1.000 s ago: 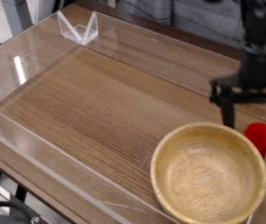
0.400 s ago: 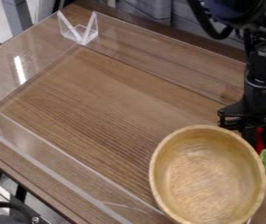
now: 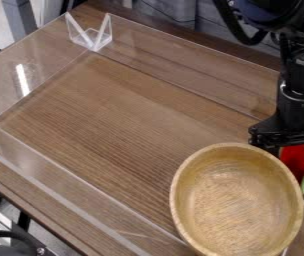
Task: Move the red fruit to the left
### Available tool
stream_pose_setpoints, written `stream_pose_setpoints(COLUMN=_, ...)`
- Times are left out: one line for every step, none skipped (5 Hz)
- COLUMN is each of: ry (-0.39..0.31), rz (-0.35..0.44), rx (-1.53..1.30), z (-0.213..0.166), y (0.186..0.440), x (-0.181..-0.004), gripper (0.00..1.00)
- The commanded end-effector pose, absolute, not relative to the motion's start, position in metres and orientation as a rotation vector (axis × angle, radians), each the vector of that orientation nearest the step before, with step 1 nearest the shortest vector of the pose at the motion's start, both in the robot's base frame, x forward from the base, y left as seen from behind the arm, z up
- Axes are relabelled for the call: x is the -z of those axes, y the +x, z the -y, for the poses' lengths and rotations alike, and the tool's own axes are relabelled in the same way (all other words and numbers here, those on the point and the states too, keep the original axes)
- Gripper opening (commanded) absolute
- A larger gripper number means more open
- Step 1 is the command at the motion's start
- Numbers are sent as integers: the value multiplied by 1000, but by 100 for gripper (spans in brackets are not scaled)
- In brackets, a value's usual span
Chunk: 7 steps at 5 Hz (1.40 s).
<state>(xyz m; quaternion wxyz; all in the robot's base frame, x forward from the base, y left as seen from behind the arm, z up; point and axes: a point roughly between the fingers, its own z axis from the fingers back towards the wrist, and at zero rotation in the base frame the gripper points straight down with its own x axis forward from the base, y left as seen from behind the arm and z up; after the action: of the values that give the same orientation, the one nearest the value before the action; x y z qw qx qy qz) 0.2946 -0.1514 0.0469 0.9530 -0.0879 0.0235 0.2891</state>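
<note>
red fruit (image 3: pixel 296 158) is sitting at the worktop's (image 3: pixel 128 110) right edge behind the wooden bowl (image 3: pixel 235 200), and i'm holding my gripper (image 3: pixel 291 139) released directly over it, jaws straddling it, pointing straight down.

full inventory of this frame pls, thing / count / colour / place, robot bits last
wooden bowl: one, light tan, bottom right of the table, empty.
red fruit: one, glossy red with a light green leafy cap, just past the bowl's right rim, partly hidden by it.
clear barrier: one, transparent, along the table's left and near edges, with a small bracket at the far corner.
table: one, brown wood grain, fills most of the view.
robot arm: one, black, right edge.
end effector: one, black, pointing down over the red fruit, fingers apart on either side of it; contact unclear.
</note>
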Motion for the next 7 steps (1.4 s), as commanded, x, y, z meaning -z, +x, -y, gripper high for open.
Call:
stream_pose_setpoints(ry=-216, rz=1, rx=-587, z=159, y=297, x=-60, gripper=100)
stream_pose_setpoints(ry=-215, rz=5, rx=-601, z=159, y=299, x=-53, gripper=100)
stream_pose_setpoints(ry=-213, rz=15, rx=-673, z=158, y=310, x=-54, gripper=100)
stream_pose_setpoints(ry=-211, rz=25, rx=-745, z=156, y=321, x=-56, gripper=100)
stream_pose_setpoints(ry=-211, rz=35, rx=-792, z=153, y=326, x=-58, gripper=0)
stream_pose_setpoints(ry=-216, rz=45, rx=-840, z=150, y=332, x=-60, gripper=0)
stream_pose_setpoints(ry=-221, rz=58, rx=-884, z=153, y=341, x=-63, gripper=0)
